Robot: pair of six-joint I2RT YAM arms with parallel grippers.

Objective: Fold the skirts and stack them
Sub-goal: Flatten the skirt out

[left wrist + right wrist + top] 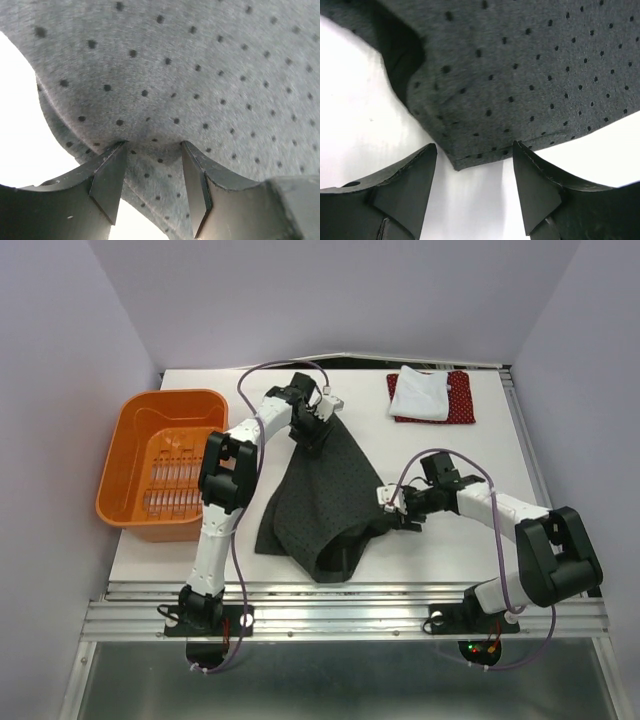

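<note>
While white skirt [420,395] sits folded on red skirt [462,406] far right, grey skirt [320,505] lies rumpled at middle of surface [370,440], fold being set up. Left gripper [153,150], right gripper [475,150] parted at its edges, nothing pinched; edges to be clamped next.

Dark grey dotted cloth skirt [320,505] lies rumpled mid table [450,560]; folded white cloth skirt [420,393] tops red dotted cloth skirt [462,400], far-right corner.

A white table [370,405] stands enclosed by pale lavender walls [330,290] under even light.
</note>
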